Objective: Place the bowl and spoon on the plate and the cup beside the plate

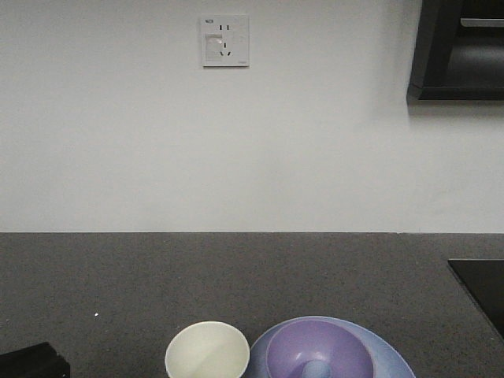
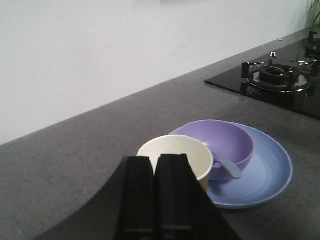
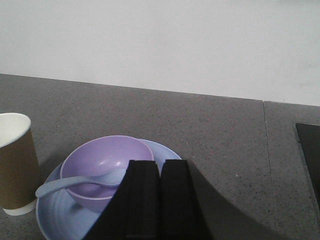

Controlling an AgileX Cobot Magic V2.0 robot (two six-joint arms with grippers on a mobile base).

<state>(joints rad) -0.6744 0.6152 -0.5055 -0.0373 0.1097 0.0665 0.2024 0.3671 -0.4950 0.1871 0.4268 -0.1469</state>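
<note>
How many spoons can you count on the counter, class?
1. The spoon lies in the purple bowl on the blue plate, handle over the rim. Others may lie outside the views.

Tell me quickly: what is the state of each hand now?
Left hand: closed, holding nothing.
Right hand: closed, holding nothing.
</note>
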